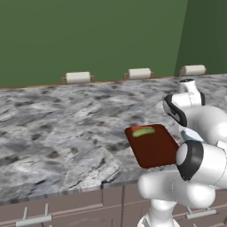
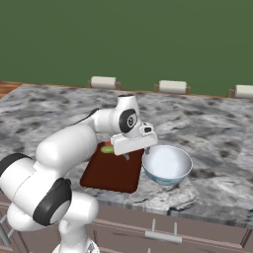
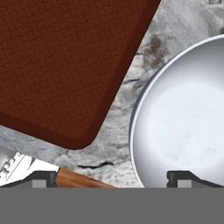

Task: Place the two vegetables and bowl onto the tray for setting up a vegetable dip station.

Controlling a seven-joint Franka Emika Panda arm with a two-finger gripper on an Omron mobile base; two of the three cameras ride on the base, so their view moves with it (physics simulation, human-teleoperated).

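Note:
The dark reddish-brown tray (image 1: pixel 153 148) (image 2: pixel 111 174) (image 3: pixel 57 65) lies near the counter's front edge. At its far end rests the green cucumber-like vegetable (image 1: pixel 143 131) (image 2: pixel 106 148), with the red vegetable (image 1: pixel 133 129) just behind it. The pale bluish-grey bowl (image 2: pixel 167 164) (image 3: pixel 183 122) stands on the counter right of the tray, empty, a narrow strip of counter between them. My gripper (image 2: pixel 137 154) (image 3: pixel 113 179) hangs open just above the bowl's near-left rim, one fingertip (image 3: pixel 183 178) over the bowl's inside, the other (image 3: pixel 43 178) over the counter by the tray's corner. It holds nothing.
The grey marbled counter (image 1: pixel 66 124) stretches wide to the left and back. Three white roll-like objects (image 1: pixel 78 77) (image 1: pixel 139 73) (image 1: pixel 193 69) sit along the back edge under the green wall. Drawers with handles (image 2: pixel 160 236) run below the front edge.

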